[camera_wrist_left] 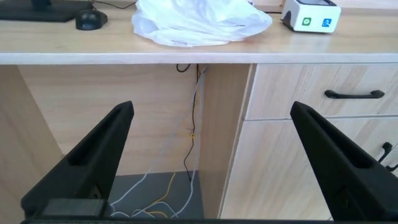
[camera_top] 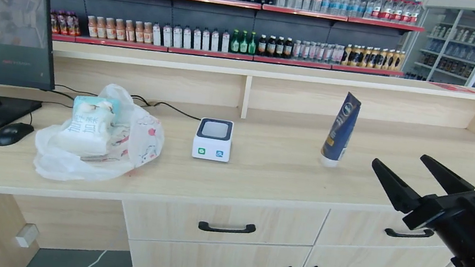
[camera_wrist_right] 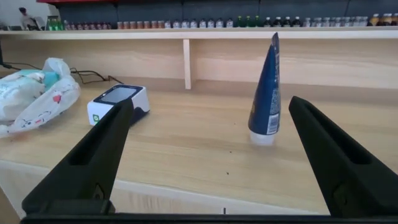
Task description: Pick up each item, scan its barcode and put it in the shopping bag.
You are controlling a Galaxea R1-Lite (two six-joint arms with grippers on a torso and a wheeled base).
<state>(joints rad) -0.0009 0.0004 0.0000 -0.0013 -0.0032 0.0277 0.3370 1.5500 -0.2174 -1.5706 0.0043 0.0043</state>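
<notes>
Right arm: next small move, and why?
Probably ease the right gripper forward toward the blue tube: it stands on the counter ahead of the open, empty jaws, while the tissue pack already sits in the shopping bag.

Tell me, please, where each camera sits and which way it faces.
Head view: on the head, looking forward and down on the counter; the right gripper shows at the right.
Left wrist view: in front of the counter, a little above its height, facing the cabinet front; the open left gripper frames it.
Right wrist view: at counter height, facing the blue tube; the open right gripper frames it.
Shared: all three show the scanner and the shopping bag.
</notes>
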